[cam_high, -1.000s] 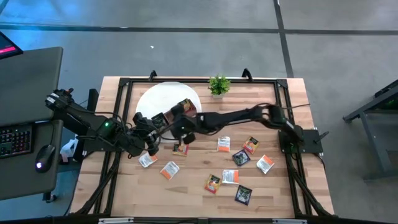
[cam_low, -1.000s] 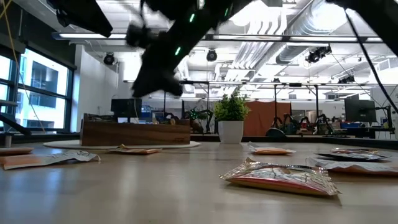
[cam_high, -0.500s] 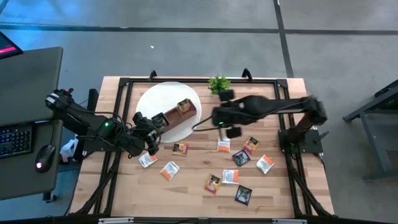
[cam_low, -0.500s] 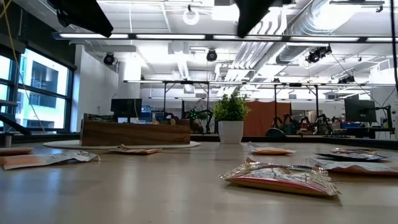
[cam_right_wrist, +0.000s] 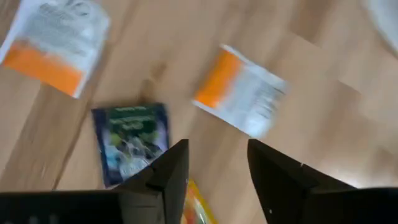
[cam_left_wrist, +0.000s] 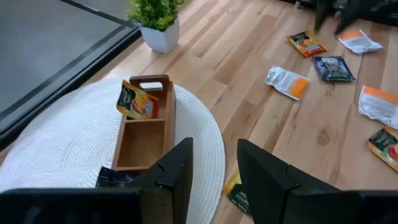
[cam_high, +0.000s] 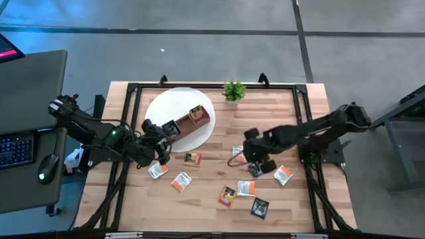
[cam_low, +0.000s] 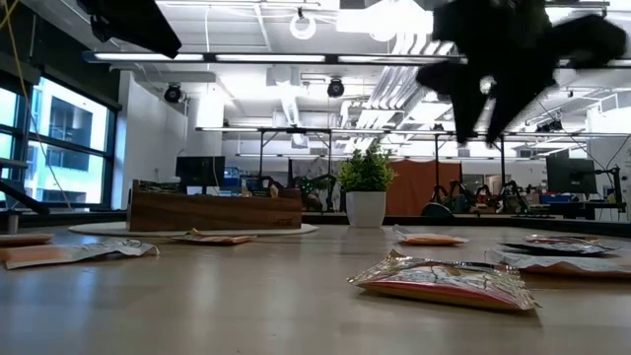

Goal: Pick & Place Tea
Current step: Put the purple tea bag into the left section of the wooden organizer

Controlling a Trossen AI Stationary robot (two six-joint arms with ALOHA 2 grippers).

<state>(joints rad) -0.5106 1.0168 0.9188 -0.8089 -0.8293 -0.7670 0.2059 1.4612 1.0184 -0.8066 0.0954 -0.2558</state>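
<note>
While the left arm waits over the white mat, the right arm works above the loose sachets.

Right gripper [cam_high: 255,159]: over the table's right-middle, among scattered tea sachets; in its wrist view the two fingers [cam_right_wrist: 165,177] stand apart with bare wood between them, nothing held.
Left gripper [cam_high: 161,147]: at the mat's near edge; its fingers [cam_left_wrist: 177,171] are parted and empty.
High view only: the whole spread, about nine sachets on bare wood, among them a white-orange sachet [cam_high: 283,174] and a navy sachet [cam_high: 259,208].
Left wrist view only: the wooden box [cam_left_wrist: 144,124] on the white mat [cam_left_wrist: 68,146] has an orange-red sachet [cam_left_wrist: 137,102] standing tilted in its far compartment; the middle compartment is bare.
Right wrist view only: close below, a dark sachet [cam_right_wrist: 130,142] and two white-orange sachets [cam_right_wrist: 241,90] lie flat and apart.
Low view: a crinkled sachet [cam_low: 446,280] lies nearest; the box hides what is inside it.
Surroundings: a potted plant [cam_high: 233,91] at the table's far edge, clear of both arms.
</note>
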